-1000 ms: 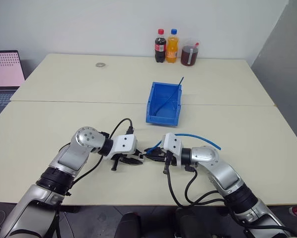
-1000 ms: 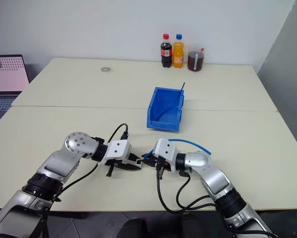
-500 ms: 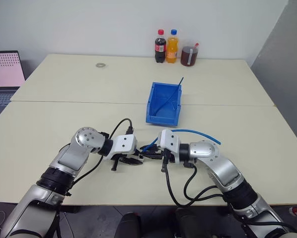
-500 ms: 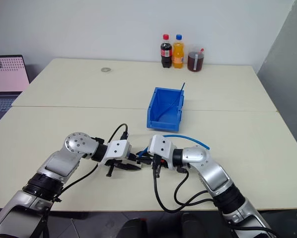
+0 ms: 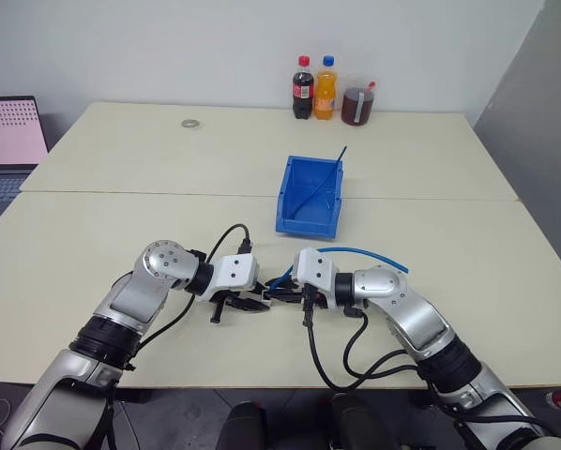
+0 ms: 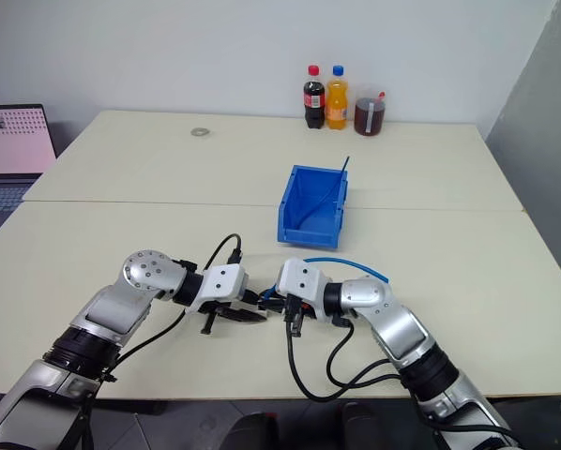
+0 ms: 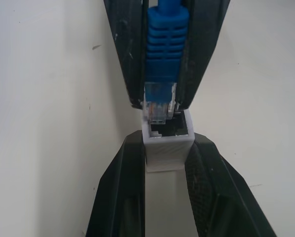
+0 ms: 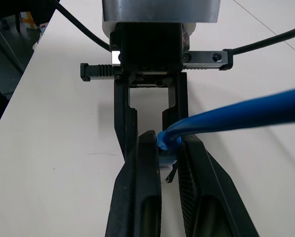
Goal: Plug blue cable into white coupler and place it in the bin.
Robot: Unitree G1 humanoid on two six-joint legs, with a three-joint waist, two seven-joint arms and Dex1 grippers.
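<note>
My left gripper [image 7: 167, 148] is shut on the white coupler [image 7: 167, 140], a small white block whose dark socket faces my right gripper. My right gripper [image 8: 165, 163] is shut on the blue cable's ribbed boot [image 7: 168, 34]. The clear plug [image 7: 160, 101] sits at the socket's mouth, slightly off to one side. Both grippers meet tip to tip low over the near table [image 5: 266, 298]. The cable [image 5: 365, 251] arcs back over my right wrist. The bin [image 5: 310, 195] stands beyond the grippers at mid-table.
A thin dark blue strand [image 5: 340, 155] leans out of the bin. Two bottles [image 5: 302, 87] [image 5: 325, 87] and a jar of dark drink [image 5: 357, 101] stand at the table's far edge. A small ring [image 5: 188, 123] lies far left. A laptop [image 5: 8, 141] sits at the left.
My right wrist has turned and edged a little toward my left gripper, bringing the plug up to the coupler; the cable's arc followed. My left arm has kept still.
</note>
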